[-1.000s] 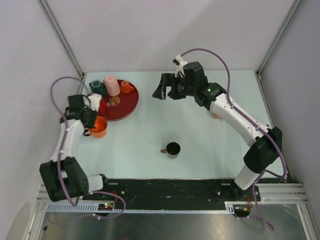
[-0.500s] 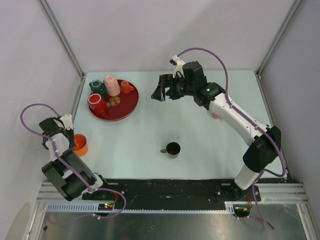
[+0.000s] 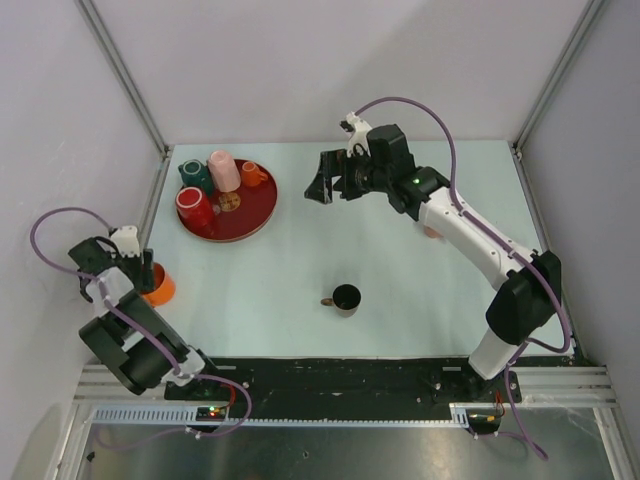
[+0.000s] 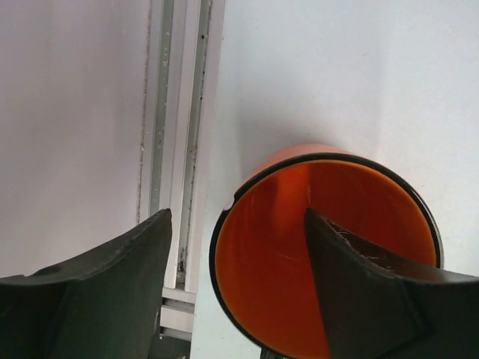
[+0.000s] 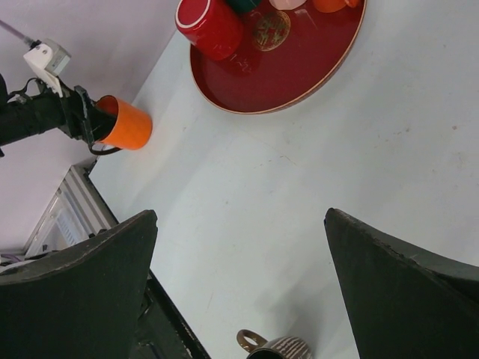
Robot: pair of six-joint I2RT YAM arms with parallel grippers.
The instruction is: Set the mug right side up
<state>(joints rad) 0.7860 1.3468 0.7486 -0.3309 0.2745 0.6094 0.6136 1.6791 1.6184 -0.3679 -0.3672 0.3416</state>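
Orange mug at the desk's left edge, upright with its mouth facing up. My left gripper is opening around its wall, one finger inside and one outside; I can't be sure whether it touches the desk. My right gripper hangs spread wide over the far middle. Brown mug stands upright near the near edge. Red tray with a red mug and pink mug fills the far left corner.

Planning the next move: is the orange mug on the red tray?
No, the orange mug is clear of the red tray.
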